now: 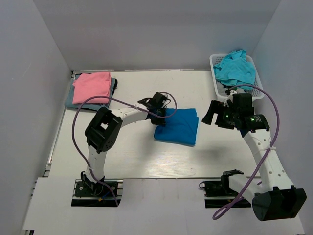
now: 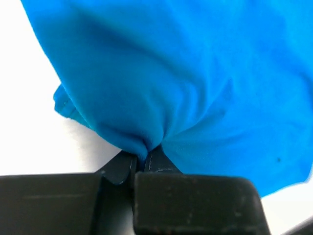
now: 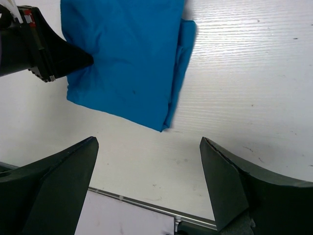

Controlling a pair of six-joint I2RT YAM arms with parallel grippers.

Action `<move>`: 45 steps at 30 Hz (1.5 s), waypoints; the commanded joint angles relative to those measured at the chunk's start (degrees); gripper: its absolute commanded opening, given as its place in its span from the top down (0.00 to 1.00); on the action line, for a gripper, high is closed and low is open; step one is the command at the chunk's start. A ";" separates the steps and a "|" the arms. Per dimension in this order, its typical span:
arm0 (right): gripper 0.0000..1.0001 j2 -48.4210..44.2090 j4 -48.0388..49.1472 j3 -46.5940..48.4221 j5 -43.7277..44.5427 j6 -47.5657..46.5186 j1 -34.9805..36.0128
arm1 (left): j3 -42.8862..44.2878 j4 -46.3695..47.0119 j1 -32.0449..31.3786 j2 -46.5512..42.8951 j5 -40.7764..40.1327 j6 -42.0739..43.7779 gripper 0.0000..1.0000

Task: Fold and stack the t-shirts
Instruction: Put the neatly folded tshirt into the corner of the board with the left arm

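Note:
A folded royal-blue t-shirt (image 1: 178,126) lies mid-table. My left gripper (image 1: 160,119) is shut on its left edge; in the left wrist view the blue cloth (image 2: 186,83) bunches between the closed fingers (image 2: 154,164). The shirt also shows in the right wrist view (image 3: 127,58), with the left gripper (image 3: 85,59) at its edge. My right gripper (image 1: 211,113) is open and empty, above the table to the right of the shirt; its fingertips (image 3: 222,161) are wide apart. A folded pink t-shirt (image 1: 91,86) lies on a grey-blue one (image 1: 111,95) at the back left. Turquoise t-shirts (image 1: 235,68) fill the basket.
A white lattice basket (image 1: 215,61) stands at the back right corner. Grey walls enclose the table on three sides. The table's near edge with a metal rail (image 3: 146,205) shows in the right wrist view. Purple cables (image 1: 78,117) loop over both arms.

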 commanded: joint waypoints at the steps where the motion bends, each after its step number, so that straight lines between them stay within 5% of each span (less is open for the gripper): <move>1: 0.10 -1.68 -0.69 0.32 2.94 -1.26 -0.23 | 1.13 -9.63 -0.11 0.54 -14.30 7.36 1.00; 11: 0.10 -2.38 -0.95 -1.70 5.40 -1.26 -0.23 | 9.30 -9.28 2.96 -8.97 -20.91 34.25 1.00; 27: 0.10 -2.48 -0.16 -0.03 3.82 2.17 -0.15 | 8.78 -1.29 14.74 -21.55 -21.87 56.15 1.00; 45: 0.10 1.21 0.81 4.10 1.80 4.10 -0.15 | 19.42 -1.55 33.54 -16.62 -15.54 58.98 1.00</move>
